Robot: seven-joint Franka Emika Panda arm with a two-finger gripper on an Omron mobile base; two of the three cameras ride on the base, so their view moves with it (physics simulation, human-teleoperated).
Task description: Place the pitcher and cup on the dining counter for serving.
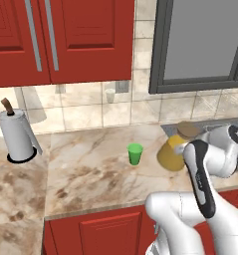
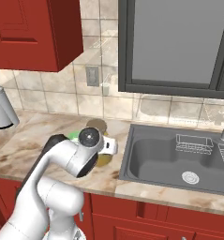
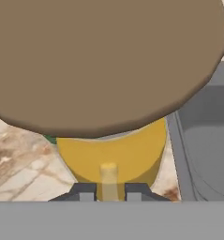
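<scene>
Arm bent low over counter [image 1: 90, 169]; jaws nearly closed, gripping pitcher [image 1: 171, 154] below its lid; cup [image 1: 135, 154] beside it

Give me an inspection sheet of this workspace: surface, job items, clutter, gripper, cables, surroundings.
Surface: beige-brown veined marble counter over red cabinet doors, running into a corner at the left.
Job's things: pitcher with yellow liquid and brown lid stands at the sink's edge; green cup stands upright to its left, apart from it.
Clutter: grey paper-towel roll on a dark base in the corner.
Grippers: gripper low at the pitcher, fingertips close either side of a narrow pale part of it; shut on it.
Cables: nothing seen.
Surroundings: grey sink to the right with a wire rack inside, window above, tiled wall with an outlet, red upper cabinets.
</scene>
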